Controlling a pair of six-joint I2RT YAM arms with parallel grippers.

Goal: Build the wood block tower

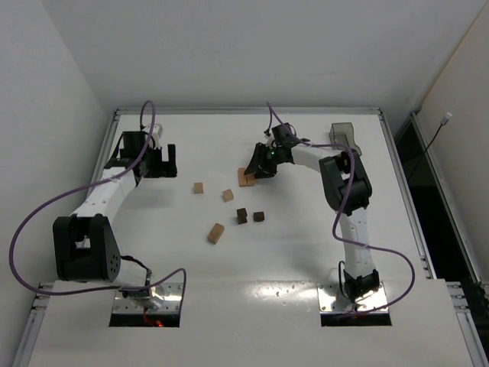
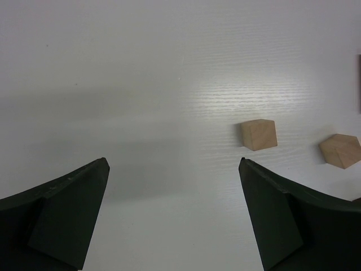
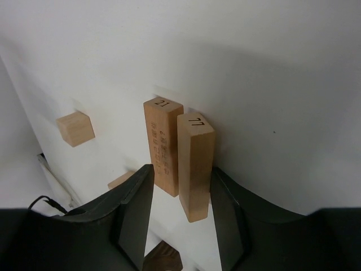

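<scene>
**Right wrist view.** Nearest, the dark fingers (image 3: 135, 214) of the right gripper (image 3: 181, 171) stand parted to a middling width. The long tan block marked 77 (image 3: 196, 164) lies between them. One finger sits at its edge, and contact cannot be resolved. The other finger stands off it, and in that gap lies the long tan block marked 21 (image 3: 163, 141), side by side with the first. No clamping grip is visible. Beyond, a small tan cube (image 3: 75, 128) rests apart on the white table (image 3: 282, 68).

**Left wrist view.** The left gripper (image 2: 172, 161) is spread wide, and its fingers hold and touch nothing. Two tan cubes (image 2: 259, 134) lie farther out, beside one finger.

**Overhead view, near to far.**
- A tan block (image 1: 216, 233) lies nearest.
- Two dark brown cubes (image 1: 242, 215) follow, just beside each other.
- The tan cubes come next.
- The two long blocks lie mid-table at the right gripper's tips.
- The left gripper is well apart at the left.
- A dark tray (image 1: 344, 134) sits in the far right corner.

The pieces of the wood block tower lie singly on the table, with none stacked.
</scene>
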